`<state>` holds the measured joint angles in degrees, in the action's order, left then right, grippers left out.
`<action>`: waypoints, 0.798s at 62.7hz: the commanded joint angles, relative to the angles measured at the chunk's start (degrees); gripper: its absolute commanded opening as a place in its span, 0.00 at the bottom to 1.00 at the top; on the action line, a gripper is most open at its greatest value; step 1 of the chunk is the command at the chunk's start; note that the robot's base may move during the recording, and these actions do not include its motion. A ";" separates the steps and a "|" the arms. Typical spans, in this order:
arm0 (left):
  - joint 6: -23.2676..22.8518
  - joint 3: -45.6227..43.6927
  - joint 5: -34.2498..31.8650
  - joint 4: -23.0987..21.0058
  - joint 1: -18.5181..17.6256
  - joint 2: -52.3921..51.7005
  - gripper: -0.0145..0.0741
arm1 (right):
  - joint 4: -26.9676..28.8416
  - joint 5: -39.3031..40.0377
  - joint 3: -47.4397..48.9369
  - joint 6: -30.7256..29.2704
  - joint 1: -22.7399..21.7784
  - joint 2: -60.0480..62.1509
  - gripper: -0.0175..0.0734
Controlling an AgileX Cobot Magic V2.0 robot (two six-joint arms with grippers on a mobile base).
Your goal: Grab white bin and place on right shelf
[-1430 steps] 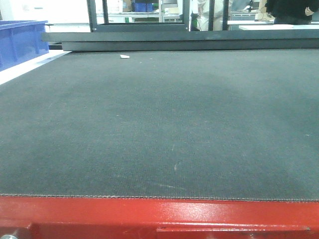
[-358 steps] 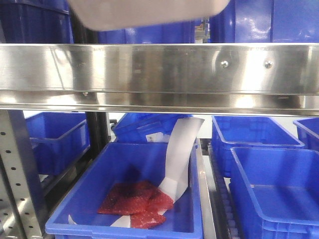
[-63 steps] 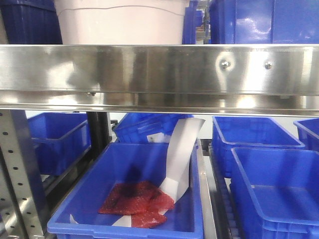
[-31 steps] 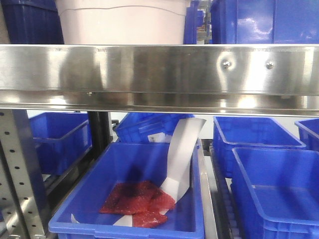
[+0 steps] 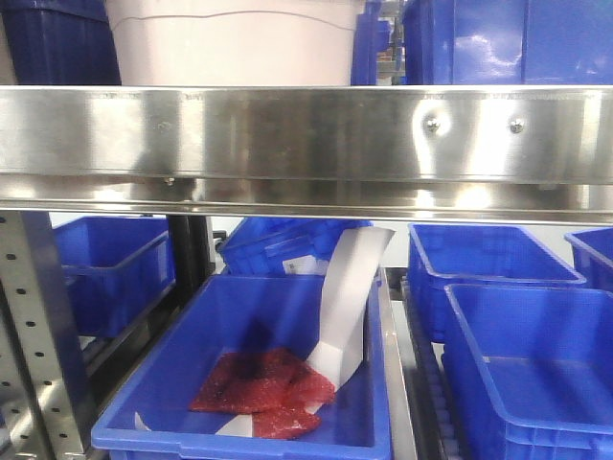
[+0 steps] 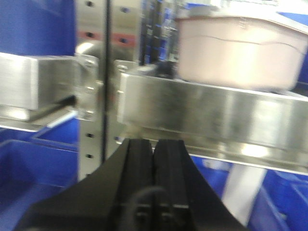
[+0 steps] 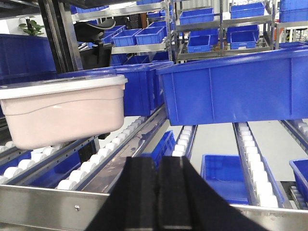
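Since the white bin (image 7: 60, 113) rests on the right shelf (image 5: 306, 134) rollers at ten o'clock, left end effector (image 6: 154, 149) and right end effector (image 7: 159, 166) sit pinched together, empty.

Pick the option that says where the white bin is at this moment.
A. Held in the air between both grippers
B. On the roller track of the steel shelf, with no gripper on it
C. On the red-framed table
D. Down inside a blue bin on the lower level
B: the white bin sits on the rollers of the right shelf, while the left gripper and right gripper are shut and clear of it.
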<state>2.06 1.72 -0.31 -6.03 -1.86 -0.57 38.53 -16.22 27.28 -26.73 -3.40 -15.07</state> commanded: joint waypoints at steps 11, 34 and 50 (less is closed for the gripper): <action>2.23 1.13 -5.60 -0.35 0.54 -0.74 0.03 | 0.62 3.39 1.73 -0.08 -0.25 -0.47 0.27; 2.23 1.13 -5.60 -0.35 0.54 -0.74 0.03 | 0.62 3.39 1.73 -0.08 -0.25 -0.47 0.27; 2.23 1.13 -5.60 -0.35 0.54 -0.74 0.03 | 0.62 3.39 1.73 -0.08 -0.25 -0.47 0.27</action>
<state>4.12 1.72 -0.72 -6.03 -1.30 -0.57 38.53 -16.56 27.28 -26.73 -3.40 -15.07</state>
